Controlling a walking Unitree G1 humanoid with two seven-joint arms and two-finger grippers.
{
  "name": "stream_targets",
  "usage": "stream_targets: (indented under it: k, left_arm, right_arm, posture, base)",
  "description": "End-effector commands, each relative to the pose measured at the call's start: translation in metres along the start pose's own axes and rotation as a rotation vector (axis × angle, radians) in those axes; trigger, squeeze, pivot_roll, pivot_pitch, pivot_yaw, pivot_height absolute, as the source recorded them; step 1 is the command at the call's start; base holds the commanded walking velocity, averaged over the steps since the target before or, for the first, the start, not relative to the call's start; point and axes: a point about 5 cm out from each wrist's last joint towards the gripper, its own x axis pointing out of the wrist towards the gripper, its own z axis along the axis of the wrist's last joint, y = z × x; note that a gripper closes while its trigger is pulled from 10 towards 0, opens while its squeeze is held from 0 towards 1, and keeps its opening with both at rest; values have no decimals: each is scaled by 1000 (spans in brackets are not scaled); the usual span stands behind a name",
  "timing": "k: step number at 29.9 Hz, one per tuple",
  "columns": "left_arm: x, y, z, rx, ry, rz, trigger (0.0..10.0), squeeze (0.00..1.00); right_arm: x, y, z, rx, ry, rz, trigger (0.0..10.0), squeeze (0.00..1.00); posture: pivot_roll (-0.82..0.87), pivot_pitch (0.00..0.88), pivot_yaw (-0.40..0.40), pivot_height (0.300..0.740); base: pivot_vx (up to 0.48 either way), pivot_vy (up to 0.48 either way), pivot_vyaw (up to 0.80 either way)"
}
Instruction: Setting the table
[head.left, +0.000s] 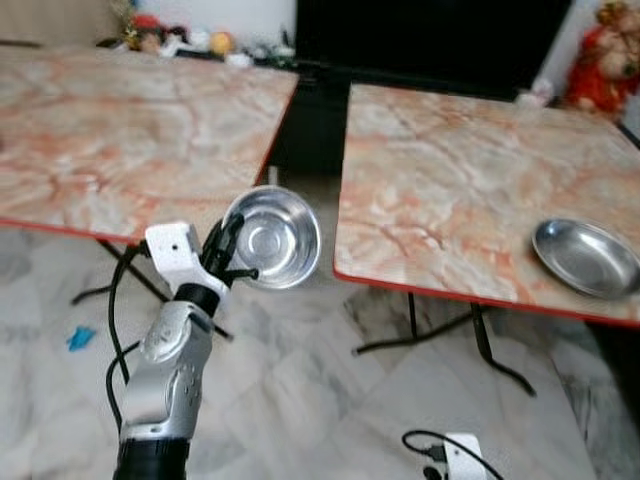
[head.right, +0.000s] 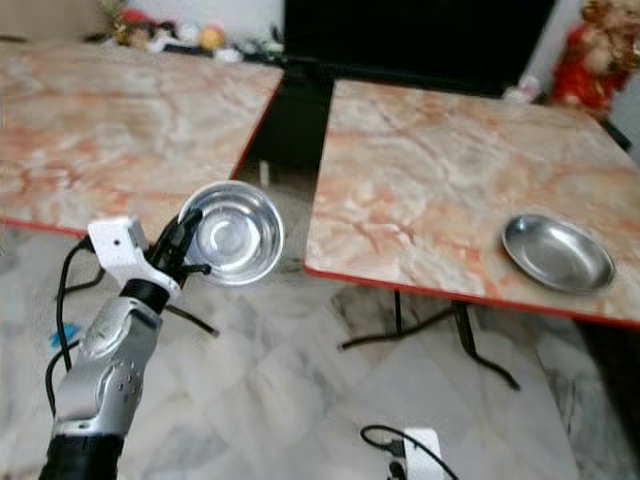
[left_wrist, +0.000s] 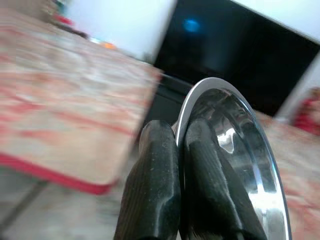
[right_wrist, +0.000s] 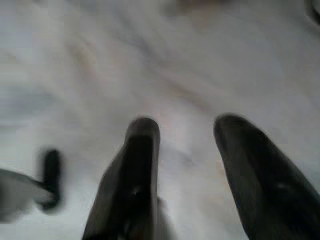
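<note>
Left hand (head.left: 232, 262) pinches the rim of a steel bowl (head.left: 272, 238), fingers (left_wrist: 155, 185) closed one on each side of the edge. Bowl is tilted on its side, held in the air over the gap between two marble counters (head.left: 120, 130), above the tiled floor (head.left: 300, 400). Right counter (head.left: 450, 170) carries a steel plate (head.left: 586, 257) near its front edge, well apart from the bowl. Right hand (right_wrist: 182, 145) hangs over the floor, fingers spread, holding nothing.

Home living room, marble-top folding tables (head.left: 470, 180), television (head.left: 430, 40), soft toys (head.left: 605, 60)
</note>
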Motion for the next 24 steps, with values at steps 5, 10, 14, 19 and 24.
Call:
stream_targets:
  k: [5,10,14,19,24]
  left_arm:
    - [3,-12,-1,1,-6,-38,10000,0]
    - [3,-11,-1,53,26,-86,10000,0]
    - [4,-7,2,102,37,-104,10000,0]
    - [6,-2,5,113,38,-101,10000,0]
    - [6,-4,2,116,51,-108,10000,0]
  right_arm:
    - [-5,-19,-12,33,31,-47,10000,0]
    - [-6,-15,-18,42,60,-60,10000,0]
    - [-6,-13,-22,58,77,-68,10000,0]
    - [-6,-9,-23,74,84,-63,10000,0]
    - [-7,-9,-25,72,87,-67,10000,0]
  posture:
    - [138,29,-79,740]
    - [139,34,-61,740]
    - [149,32,-49,740]
    - [148,26,-40,740]
    - [149,27,-43,740]
  base:
    - [0,-369,0]
    - [0,-370,0]
    - [0,-368,0]
    - [0,-362,-436]
    - [0,-356,-739]
